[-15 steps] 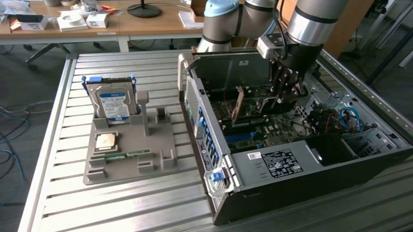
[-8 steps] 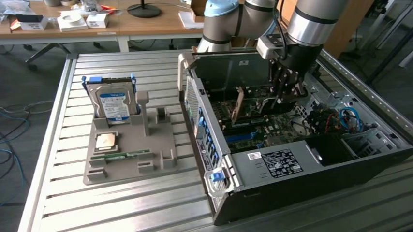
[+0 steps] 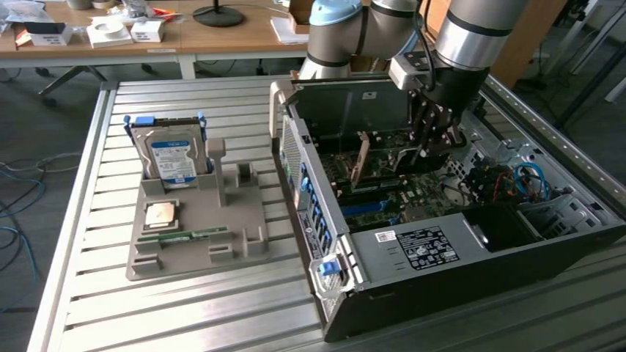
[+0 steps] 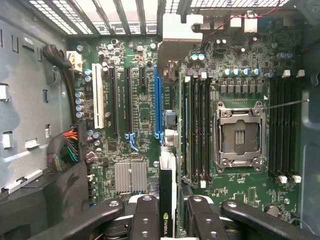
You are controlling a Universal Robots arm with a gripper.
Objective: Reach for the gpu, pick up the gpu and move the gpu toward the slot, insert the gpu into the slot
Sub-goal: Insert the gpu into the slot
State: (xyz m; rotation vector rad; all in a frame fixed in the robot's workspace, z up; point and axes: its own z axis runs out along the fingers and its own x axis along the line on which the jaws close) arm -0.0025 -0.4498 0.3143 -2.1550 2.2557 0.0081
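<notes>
My gripper (image 4: 170, 217) is shut on the gpu (image 4: 168, 192), a thin dark card with an NVIDIA mark, seen edge-on between the fingers (image 4: 146, 215). The card runs out over the green motherboard (image 4: 145, 112) to its pale silver bracket (image 4: 176, 27) by the vented case wall. Its edge lies alongside a blue connector strip (image 4: 158, 100). Two long black strips lie just beyond that blue strip; what is under the card is hidden. In the exterior view the gripper (image 3: 433, 147) reaches down into the open case, with the gpu's pale bracket (image 3: 360, 158) upright beside it.
The square silver CPU socket (image 4: 239, 136) and black memory slots (image 4: 200, 125) flank the card. Cable bundles (image 4: 67, 147) lie by the case wall. Outside the case (image 3: 440, 249), a grey holder (image 3: 196, 220) carries a blue-labelled hard drive (image 3: 174, 158), a CPU and a memory stick.
</notes>
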